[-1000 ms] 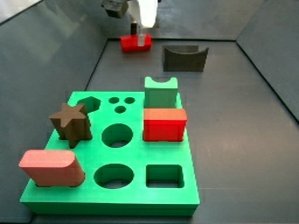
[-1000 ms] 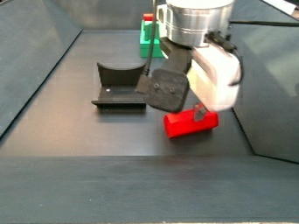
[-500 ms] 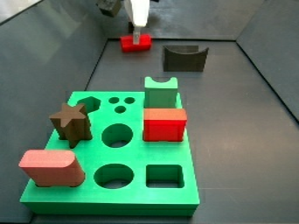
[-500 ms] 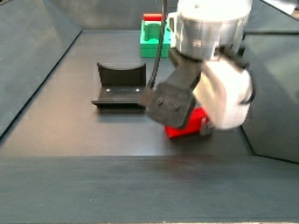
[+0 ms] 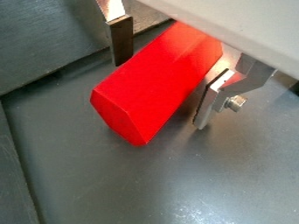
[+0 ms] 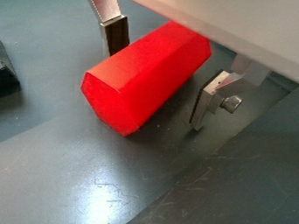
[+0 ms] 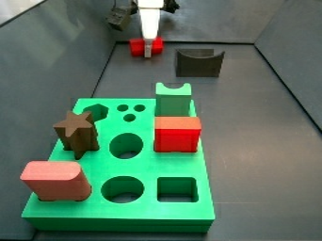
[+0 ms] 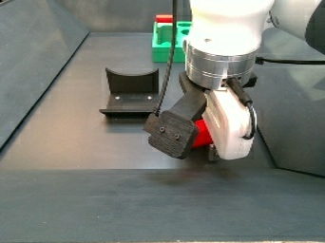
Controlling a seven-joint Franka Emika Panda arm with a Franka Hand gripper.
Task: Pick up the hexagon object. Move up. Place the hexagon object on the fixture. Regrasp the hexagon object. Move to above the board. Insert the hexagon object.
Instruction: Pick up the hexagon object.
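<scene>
Hexagon object [image 5: 158, 83] lay on the grey floor [image 5: 105, 184] between the gripper's [image 5: 167, 70] two silver fingers [image 5: 215, 94], and in both wrist views I saw the jaws spread, a finger on each side of the prism and neither visibly pressing it. In a wrist view [image 6: 140, 77] the six-sided end face showed plainly, which no side view gave me. In a side view the gripper [image 7: 149, 42] stood low at the far end of the floor over the red piece [image 7: 146, 46], with the fixture [image 7: 198, 62] just beside it and the board [image 7: 123, 169] well apart in the foreground. From a side view on the opposite side, the arm's body hid most of the hexagon [image 8: 200, 136]; the fixture [image 8: 127, 90] sat near it.
</scene>
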